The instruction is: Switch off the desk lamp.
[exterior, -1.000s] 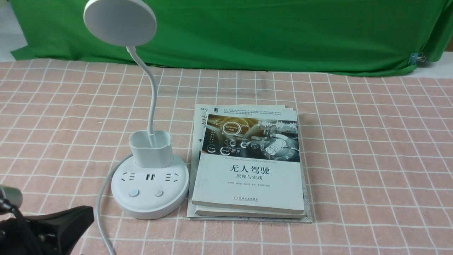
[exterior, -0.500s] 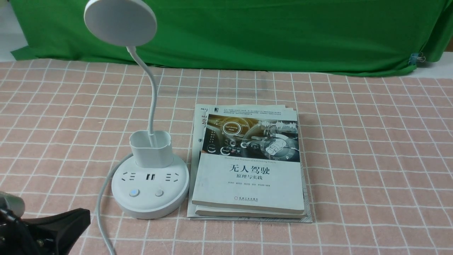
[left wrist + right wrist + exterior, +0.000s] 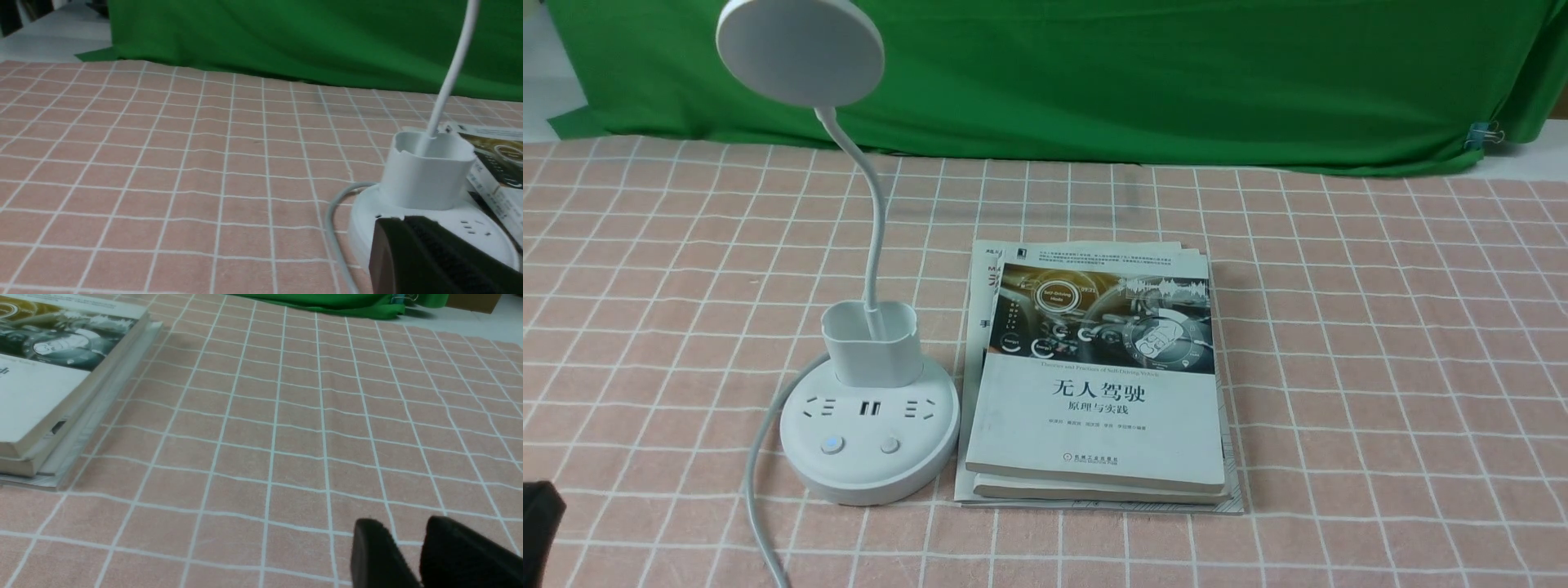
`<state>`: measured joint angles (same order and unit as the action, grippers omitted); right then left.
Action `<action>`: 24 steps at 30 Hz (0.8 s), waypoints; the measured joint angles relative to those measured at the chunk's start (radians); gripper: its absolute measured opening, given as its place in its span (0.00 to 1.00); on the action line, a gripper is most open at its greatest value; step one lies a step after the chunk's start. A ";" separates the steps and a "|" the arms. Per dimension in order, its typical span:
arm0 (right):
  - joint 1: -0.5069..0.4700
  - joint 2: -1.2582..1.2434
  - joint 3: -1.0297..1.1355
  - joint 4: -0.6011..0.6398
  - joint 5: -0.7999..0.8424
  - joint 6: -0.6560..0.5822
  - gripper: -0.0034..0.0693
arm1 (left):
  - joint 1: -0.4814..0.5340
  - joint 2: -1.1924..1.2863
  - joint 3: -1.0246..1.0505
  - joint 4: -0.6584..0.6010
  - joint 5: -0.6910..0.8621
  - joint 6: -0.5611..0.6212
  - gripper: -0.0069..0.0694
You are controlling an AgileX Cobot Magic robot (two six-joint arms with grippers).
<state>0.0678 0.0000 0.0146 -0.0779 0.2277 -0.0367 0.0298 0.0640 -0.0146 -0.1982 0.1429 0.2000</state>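
Observation:
The white desk lamp stands left of centre: disc head, bendy neck, cup holder, round base with sockets. Two buttons sit on the base's front; the left one shows a blue light and the right one is plain. Only a black bit of my left gripper shows at the front view's lower left corner. In the left wrist view my left gripper has its fingers together, empty, just short of the base. My right gripper is slightly open and empty over bare cloth.
A stack of books lies right beside the lamp base and shows in the right wrist view. The lamp's white cord curves off the base's left side toward the front edge. A green cloth hangs at the back.
My left gripper has drawn back toward the lower left and has nearly left the front view. The lamp and the books have not moved.

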 joint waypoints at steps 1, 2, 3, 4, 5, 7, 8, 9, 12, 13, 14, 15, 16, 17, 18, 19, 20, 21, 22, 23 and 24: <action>0.000 0.000 0.000 0.000 0.000 0.000 0.38 | 0.013 -0.019 0.010 -0.001 0.012 0.000 0.09; 0.000 0.000 0.000 0.000 0.000 0.000 0.38 | 0.018 -0.036 0.016 -0.002 0.018 0.000 0.09; 0.000 0.000 0.000 0.000 0.000 0.000 0.38 | 0.021 -0.048 0.018 -0.004 0.023 0.000 0.09; 0.000 0.000 0.000 0.000 0.000 0.000 0.38 | 0.024 -0.056 0.019 -0.004 0.036 -0.003 0.09; 0.000 0.000 0.000 0.000 0.000 0.000 0.38 | 0.024 -0.060 0.019 -0.004 0.061 -0.004 0.09; 0.000 0.000 0.000 0.000 0.000 0.000 0.38 | 0.024 -0.064 0.021 -0.004 0.117 -0.006 0.09; 0.000 0.000 0.000 0.000 0.000 0.000 0.38 | 0.024 -0.064 0.021 -0.004 0.136 -0.007 0.09; 0.000 0.000 0.000 0.000 0.000 0.000 0.38 | 0.024 -0.064 0.022 -0.004 0.149 -0.007 0.09; 0.000 0.000 0.000 0.000 0.000 0.000 0.38 | 0.022 -0.064 0.022 0.000 0.154 -0.007 0.09; 0.000 0.000 0.000 0.000 0.000 0.000 0.38 | 0.017 -0.064 0.022 0.004 0.154 -0.009 0.09; 0.000 0.000 0.000 0.000 0.000 0.000 0.38 | 0.008 -0.064 0.022 0.010 0.154 -0.010 0.09; 0.000 0.000 0.000 0.000 0.000 0.000 0.38 | -0.004 -0.064 0.022 0.015 0.154 -0.010 0.09; 0.000 0.000 0.000 0.000 0.000 0.000 0.38 | -0.015 -0.064 0.022 0.018 0.154 -0.010 0.09; 0.000 0.000 0.000 0.000 0.000 0.000 0.38 | -0.023 -0.064 0.022 0.019 0.154 -0.010 0.09; 0.000 0.000 0.000 0.000 0.000 0.000 0.38 | -0.023 -0.064 0.022 0.019 0.154 -0.010 0.09; 0.000 0.000 0.000 0.000 0.000 0.000 0.38 | -0.026 -0.064 0.022 0.019 0.154 -0.010 0.09; 0.000 0.000 0.000 0.000 0.000 0.000 0.38 | -0.026 -0.064 0.022 0.020 0.154 -0.010 0.09; 0.000 0.000 0.000 0.000 0.000 0.000 0.38 | -0.023 -0.064 0.022 0.020 0.154 -0.010 0.09; 0.000 0.000 0.000 0.000 0.000 0.000 0.38 | -0.022 -0.064 0.022 0.021 0.154 -0.013 0.09; 0.000 0.000 0.000 0.000 0.000 0.000 0.38 | -0.018 -0.064 0.022 0.022 0.154 -0.016 0.09; 0.000 0.000 0.000 0.000 0.000 0.000 0.38 | -0.018 -0.064 0.022 0.022 0.154 -0.016 0.09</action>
<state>0.0678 0.0000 0.0146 -0.0779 0.2273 -0.0367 0.0115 -0.0004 0.0074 -0.1765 0.2969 0.1844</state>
